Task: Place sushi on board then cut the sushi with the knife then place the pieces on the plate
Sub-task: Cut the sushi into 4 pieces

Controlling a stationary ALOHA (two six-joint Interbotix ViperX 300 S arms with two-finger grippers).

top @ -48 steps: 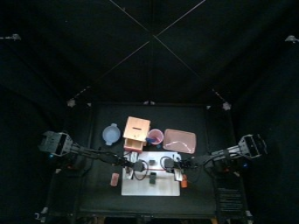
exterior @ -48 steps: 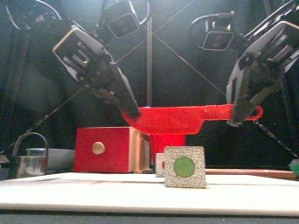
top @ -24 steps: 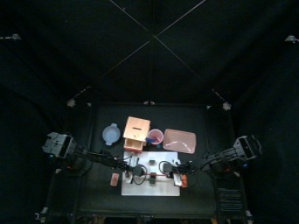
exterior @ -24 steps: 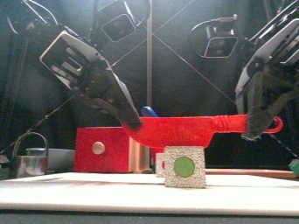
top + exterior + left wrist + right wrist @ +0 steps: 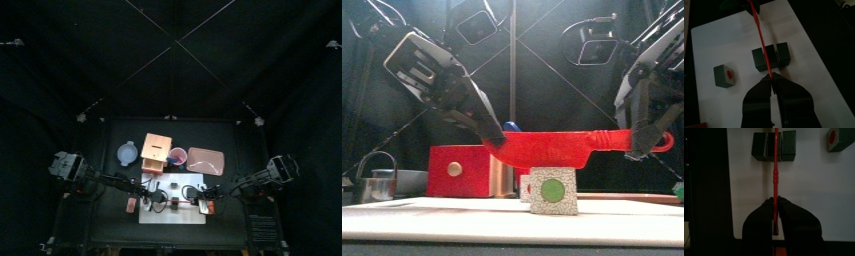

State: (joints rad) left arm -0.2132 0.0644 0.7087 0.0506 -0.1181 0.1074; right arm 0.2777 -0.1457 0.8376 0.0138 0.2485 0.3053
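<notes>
A red toy knife (image 5: pixel 563 148) hangs level above the white cutting board (image 5: pixel 449 215), held at both ends. My left gripper (image 5: pixel 493 143) is shut on its blade end, my right gripper (image 5: pixel 639 150) on its handle. Directly below stands a sushi roll piece (image 5: pixel 552 190), its end face white with a green centre. In the left wrist view the knife (image 5: pixel 763 40) shows edge-on over the dark sushi blocks (image 5: pixel 771 55), running between two of them. A separate piece (image 5: pixel 725 76) with a red centre lies apart on the board. The right wrist view shows the same knife (image 5: pixel 773 163) over the blocks (image 5: pixel 774 145).
Behind the board stand the wooden box (image 5: pixel 160 152) with its red drawer front (image 5: pixel 462 170), the red cup (image 5: pixel 178 155), the pink tray (image 5: pixel 206 159) and the blue-grey bowl (image 5: pixel 127 153). A metal pot (image 5: pixel 380 185) sits at the far left. A small red thing (image 5: pixel 131 204) lies left of the board.
Both grippers have come down and forward with the knife, bringing the blade closer to the top of the sushi. The sushi pieces have not moved.
</notes>
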